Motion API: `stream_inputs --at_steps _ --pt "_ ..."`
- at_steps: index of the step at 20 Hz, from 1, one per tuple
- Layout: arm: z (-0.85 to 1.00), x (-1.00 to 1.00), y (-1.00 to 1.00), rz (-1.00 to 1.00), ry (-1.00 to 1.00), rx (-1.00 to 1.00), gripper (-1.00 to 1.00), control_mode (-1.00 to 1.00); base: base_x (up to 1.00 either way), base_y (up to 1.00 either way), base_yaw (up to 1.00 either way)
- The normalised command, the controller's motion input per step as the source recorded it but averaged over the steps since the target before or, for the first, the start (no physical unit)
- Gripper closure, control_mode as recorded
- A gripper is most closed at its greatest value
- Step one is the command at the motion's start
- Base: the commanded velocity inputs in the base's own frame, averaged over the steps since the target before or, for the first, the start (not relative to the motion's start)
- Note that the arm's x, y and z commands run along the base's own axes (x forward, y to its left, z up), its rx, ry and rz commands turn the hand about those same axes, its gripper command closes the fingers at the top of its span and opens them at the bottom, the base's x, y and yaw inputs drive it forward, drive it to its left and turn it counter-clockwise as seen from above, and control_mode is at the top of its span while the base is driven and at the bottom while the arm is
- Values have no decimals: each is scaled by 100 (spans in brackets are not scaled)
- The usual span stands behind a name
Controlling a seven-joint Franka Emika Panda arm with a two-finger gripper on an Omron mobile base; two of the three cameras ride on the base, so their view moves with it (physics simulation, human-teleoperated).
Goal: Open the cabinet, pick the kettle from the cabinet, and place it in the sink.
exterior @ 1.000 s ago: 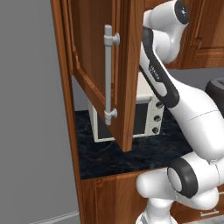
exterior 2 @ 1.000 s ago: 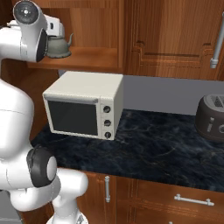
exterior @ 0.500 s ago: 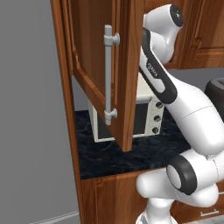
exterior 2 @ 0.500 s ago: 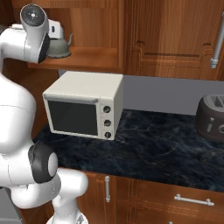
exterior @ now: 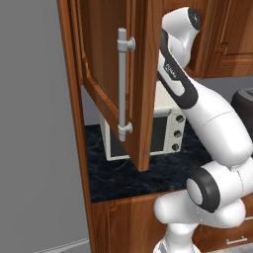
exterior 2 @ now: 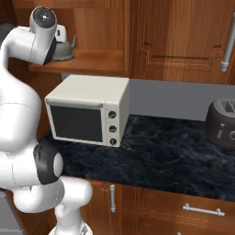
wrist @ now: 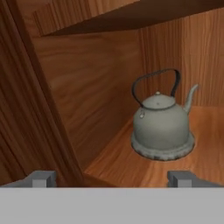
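The cabinet (exterior: 106,74) stands open, its raised-panel door swung out toward the near side with the long grey bar handle (exterior: 122,84) facing the left base camera. The white arm reaches up past the door's edge into the opening.

In the hand view the claw (wrist: 112,178) has its two grey tips set wide apart at the bottom of the picture, with nothing between them. The kettle (wrist: 161,127) sits upright on the wooden shelf (wrist: 118,162) ahead of the tips and apart from them, a little right of centre in that view. Its thin dark handle arches over a small lid knob, and its spout points up and to the right. The cabinet's side wall runs along the left, and the back wall stands just behind the kettle.

From the right base view the kettle (exterior 2: 64,51) peeks out from behind the arm's upper joint, resting on the shelf above the cream toaster oven (exterior 2: 87,110). The oven stands on the dark marbled desk (exterior 2: 174,160), and a dark rounded appliance (exterior 2: 222,123) sits at the far right of the desk, well apart from the oven.
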Motion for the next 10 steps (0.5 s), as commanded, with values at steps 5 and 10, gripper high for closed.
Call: stream_inputs --at_steps 5,10 --pt "0 17 10 9 2 0 -100 -100 0 0 0" --pt "-4 18 8 4 0 0 -100 -100 0 0 0"
